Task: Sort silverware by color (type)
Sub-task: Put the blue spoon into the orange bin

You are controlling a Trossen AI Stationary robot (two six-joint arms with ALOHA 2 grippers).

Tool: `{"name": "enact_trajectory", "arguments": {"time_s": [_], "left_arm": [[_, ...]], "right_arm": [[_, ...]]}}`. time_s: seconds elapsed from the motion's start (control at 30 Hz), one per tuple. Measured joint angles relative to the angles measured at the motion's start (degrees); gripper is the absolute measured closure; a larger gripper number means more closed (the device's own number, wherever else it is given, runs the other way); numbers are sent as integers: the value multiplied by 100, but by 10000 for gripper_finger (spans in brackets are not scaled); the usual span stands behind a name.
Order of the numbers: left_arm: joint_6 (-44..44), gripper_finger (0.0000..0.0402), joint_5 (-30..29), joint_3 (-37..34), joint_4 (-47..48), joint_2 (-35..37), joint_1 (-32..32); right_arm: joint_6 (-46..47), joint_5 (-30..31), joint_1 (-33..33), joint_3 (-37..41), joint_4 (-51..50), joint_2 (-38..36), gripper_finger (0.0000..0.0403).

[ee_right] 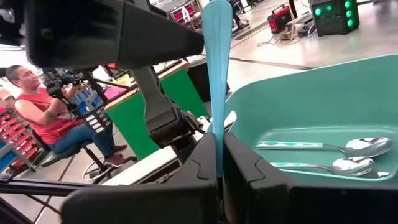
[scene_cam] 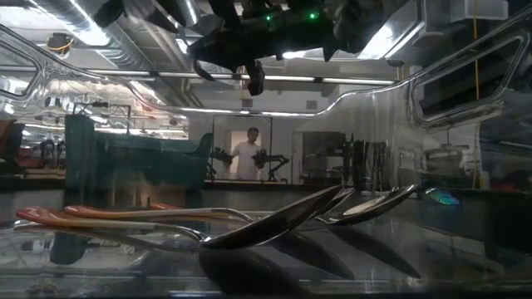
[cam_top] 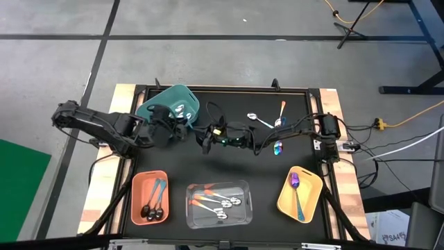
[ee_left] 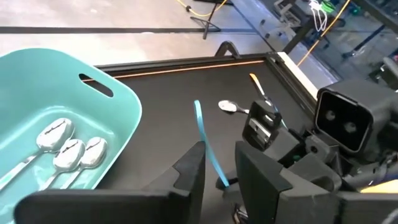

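A teal-handled spoon (ee_right: 217,62) is in my right gripper (ee_right: 219,140), which is shut on it above the table's middle (cam_top: 206,137); its bowl is hidden. My left gripper (ee_left: 219,155) is open just right of the teal bin (cam_top: 170,104), its fingers standing on either side of that teal handle (ee_left: 205,134). Silver spoons (ee_left: 68,149) lie in the teal bin. Three loose spoons lie on the black mat: a silver one (cam_top: 260,121), an orange-handled one (cam_top: 281,111) and a purple-bowled one (cam_top: 279,147). My right gripper pinches the teal handle between its two fingers, at the handle's lower stretch (ee_right: 217,127). The fingers come about level from the table's right. The free end of the handle sticks out beyond the fingertips, and the spoon is lifted clear of the table.
Along the near edge stand a salmon bin (cam_top: 139,182) with black-bowled teal spoons, a clear bin (cam_top: 244,187) with orange-handled spoons (scene_cam: 125,218) and a yellow bin (cam_top: 311,198) with a purple spoon. A person (ee_right: 43,112) sits beyond the table.
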State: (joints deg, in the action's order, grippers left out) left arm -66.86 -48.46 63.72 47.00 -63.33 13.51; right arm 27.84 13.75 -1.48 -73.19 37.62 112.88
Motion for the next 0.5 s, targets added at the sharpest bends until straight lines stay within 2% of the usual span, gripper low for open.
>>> {"name": "enact_trajectory", "arguments": {"time_s": [0.17,0.5], "left_arm": [[-24,319,75,0,2,-46,-1],[-60,319,711,2,9,-96,-1]], "right_arm": [[-5,-87,0,0,1,1,403],[-136,-123,0,0,-17,0,403]]}}
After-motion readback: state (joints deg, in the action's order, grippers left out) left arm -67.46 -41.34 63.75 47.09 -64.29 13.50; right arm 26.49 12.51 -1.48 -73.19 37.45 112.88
